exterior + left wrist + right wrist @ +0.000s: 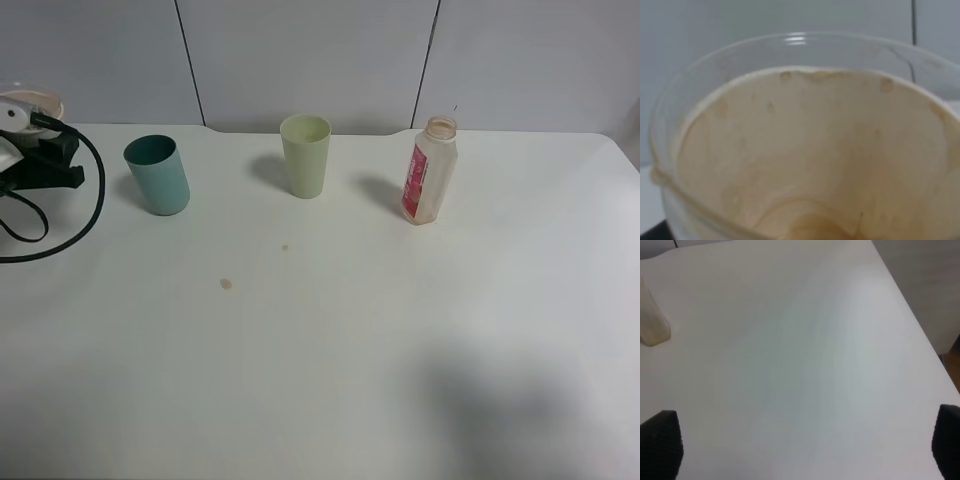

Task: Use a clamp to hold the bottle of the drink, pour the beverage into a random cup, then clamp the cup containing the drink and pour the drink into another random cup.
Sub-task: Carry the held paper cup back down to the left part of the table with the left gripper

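The cup (pixel 805 150) fills the left wrist view; its clear rim and brown-stained white inside show, with a little beverage (pixel 810 225) at the bottom. In the high view only this cup's rim (pixel 32 100) shows at the far left edge, with my left gripper (pixel 40 128) shut on it. The teal cup (pixel 157 175) stands just right of that gripper. The bottle (pixel 430 170) stands upright at the back right, looking empty, its base (pixel 652 322) seen by the right wrist. My right gripper (pixel 805 412) hangs open over bare table, out of the high view.
A pale green cup (pixel 305 155) stands between the teal cup and the bottle. Two small brown drips (pixel 226 284) mark the white table (pixel 330 380). A black cable (pixel 85 215) loops at the left edge. The table's right edge (pixel 920 330) is near my right gripper.
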`<state>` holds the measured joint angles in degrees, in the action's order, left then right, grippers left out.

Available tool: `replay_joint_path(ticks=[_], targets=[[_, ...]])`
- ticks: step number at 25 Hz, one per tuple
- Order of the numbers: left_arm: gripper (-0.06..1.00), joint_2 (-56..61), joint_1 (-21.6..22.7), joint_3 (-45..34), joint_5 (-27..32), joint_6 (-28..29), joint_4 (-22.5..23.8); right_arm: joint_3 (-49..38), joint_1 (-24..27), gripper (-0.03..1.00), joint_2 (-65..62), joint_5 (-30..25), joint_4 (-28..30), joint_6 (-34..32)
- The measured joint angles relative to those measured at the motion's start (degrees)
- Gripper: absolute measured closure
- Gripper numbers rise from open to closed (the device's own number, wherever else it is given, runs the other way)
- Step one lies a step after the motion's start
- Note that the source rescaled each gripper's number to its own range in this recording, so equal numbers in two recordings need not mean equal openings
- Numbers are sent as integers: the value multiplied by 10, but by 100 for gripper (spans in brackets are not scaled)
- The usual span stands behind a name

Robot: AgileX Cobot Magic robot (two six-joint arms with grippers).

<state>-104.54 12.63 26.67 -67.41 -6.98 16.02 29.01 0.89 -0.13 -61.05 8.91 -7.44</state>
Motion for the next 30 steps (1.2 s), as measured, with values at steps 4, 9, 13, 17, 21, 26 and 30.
replay_joint_path(ticks=[4, 9, 13, 17, 21, 26, 30], targets=[[94, -23, 0, -22, -14, 1, -1, 0, 0, -3, 0, 0, 0, 0], [94, -59, 0, -42, -14, 15, -2, 0, 0, -3, 0, 0, 0, 0], [94, -81, 0, -42, -15, 20, 2, 0, 0, -3, 0, 0, 0, 0], [94, -95, 0, -42, -15, 20, 2, 0, 0, -3, 0, 0, 0, 0], [94, -108, 0, -30, -15, 20, 7, 0, 0, -3, 0, 0, 0, 0], [94, -130, 0, 5, -15, 26, 12, 0, 0, -3, 0, 0, 0, 0], [94, -146, 0, 35, -15, 35, 13, 0, 0, -3, 0, 0, 0, 0]])
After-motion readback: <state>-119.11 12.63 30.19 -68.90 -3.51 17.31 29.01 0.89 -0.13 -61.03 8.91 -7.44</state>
